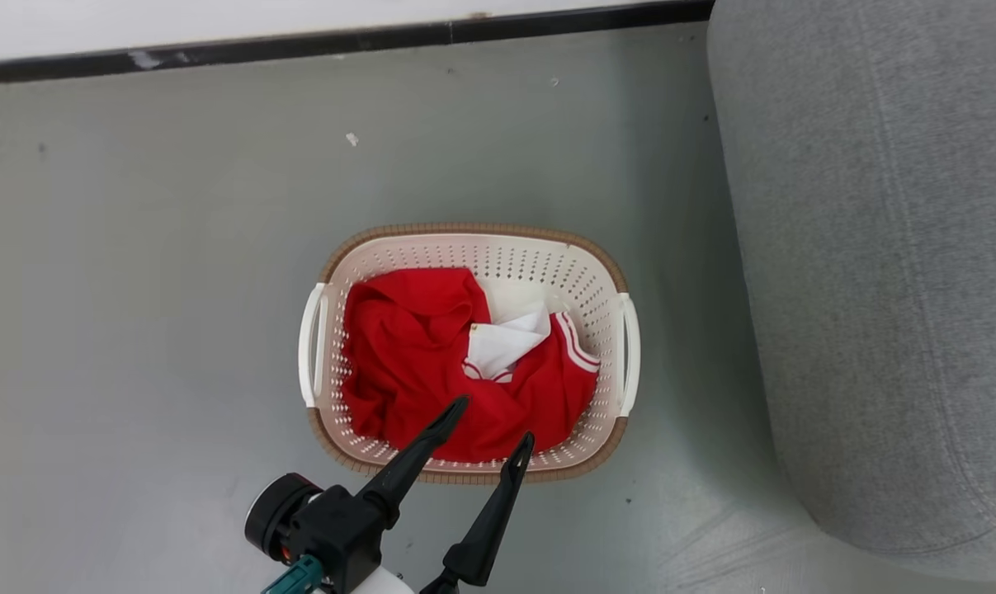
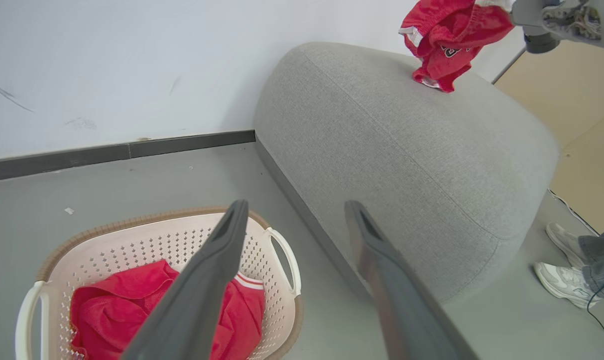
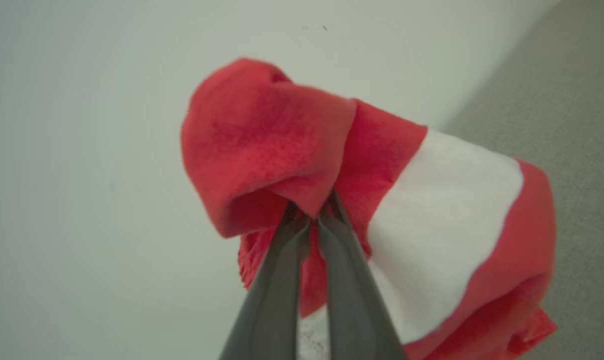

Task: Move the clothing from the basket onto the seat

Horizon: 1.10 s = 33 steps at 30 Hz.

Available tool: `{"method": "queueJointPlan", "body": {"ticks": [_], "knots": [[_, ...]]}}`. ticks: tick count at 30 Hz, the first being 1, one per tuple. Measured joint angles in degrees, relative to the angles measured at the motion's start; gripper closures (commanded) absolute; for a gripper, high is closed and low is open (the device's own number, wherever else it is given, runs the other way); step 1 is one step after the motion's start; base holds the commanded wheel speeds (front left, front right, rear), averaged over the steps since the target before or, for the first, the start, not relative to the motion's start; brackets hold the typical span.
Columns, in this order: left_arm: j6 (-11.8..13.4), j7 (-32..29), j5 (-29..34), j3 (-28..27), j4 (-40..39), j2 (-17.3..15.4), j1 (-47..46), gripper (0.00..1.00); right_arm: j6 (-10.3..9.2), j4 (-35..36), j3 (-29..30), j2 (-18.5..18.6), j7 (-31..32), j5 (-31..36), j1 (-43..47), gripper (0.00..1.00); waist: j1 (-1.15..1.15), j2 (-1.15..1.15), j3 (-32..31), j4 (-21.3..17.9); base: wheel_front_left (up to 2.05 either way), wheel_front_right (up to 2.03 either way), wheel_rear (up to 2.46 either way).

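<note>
— What stood at the left side?

— Bare grey floor (image 1: 134, 313). In the middle stood the cream laundry basket (image 1: 547, 262) with the brown rim. A crumpled red garment (image 1: 411, 355) with white striped trim lay inside it and covered most of the bottom.

— And the left gripper (image 1: 496, 419)?

— It hovered over the near rim of the basket, its two dark fingers spread apart and holding nothing. The tips were above the red cloth; whether they touched it, I could not tell.

— Further right?

— The grey sofa (image 1: 877, 247) stood near the basket, not touching it. Over its rounded top hung a second red garment (image 2: 447, 35) with a white panel. The right gripper (image 3: 312, 210) had its fingers pressed together on a fold of this one. The garment's lower end reached the upholstery, but I could not confirm contact.

— Anything more?

— At the far right, a person's white sneakers (image 2: 564, 285) stood on the floor beside the sofa.
</note>
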State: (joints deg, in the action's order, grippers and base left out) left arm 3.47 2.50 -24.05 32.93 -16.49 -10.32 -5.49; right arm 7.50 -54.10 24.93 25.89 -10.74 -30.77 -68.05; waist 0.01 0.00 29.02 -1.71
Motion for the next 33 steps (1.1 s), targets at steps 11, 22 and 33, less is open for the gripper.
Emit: {"method": "queueJointPlan", "body": {"ticks": [11, 22, 33], "knots": [[-0.1, 0.1, 1.0, -0.1, -0.9, 0.4, -3.1, 0.0, 0.0, -4.8, 2.8, 0.7, -1.8, 2.5, 0.6, 1.0, 0.0, 0.0, 4.8, 2.5, 0.0, 0.0, 0.0], [-1.3, 1.2, 1.0, -0.2, -0.2, 1.5, -7.8, 0.0, 0.0, -5.0, 0.7, 0.1, -2.7, 5.9, -0.5, 0.0, 0.0, 0.0, 8.2, 4.3, 0.0, 0.0, 0.0], [-2.9, 3.1, 0.9, -1.2, 2.8, 2.7, -11.1, 0.0, 0.0, -4.7, -0.6, -0.9, -3.4, 7.1, -0.1, 0.0, 0.0, 0.0, 7.7, 3.8, 0.0, 0.0, 0.0]]}}
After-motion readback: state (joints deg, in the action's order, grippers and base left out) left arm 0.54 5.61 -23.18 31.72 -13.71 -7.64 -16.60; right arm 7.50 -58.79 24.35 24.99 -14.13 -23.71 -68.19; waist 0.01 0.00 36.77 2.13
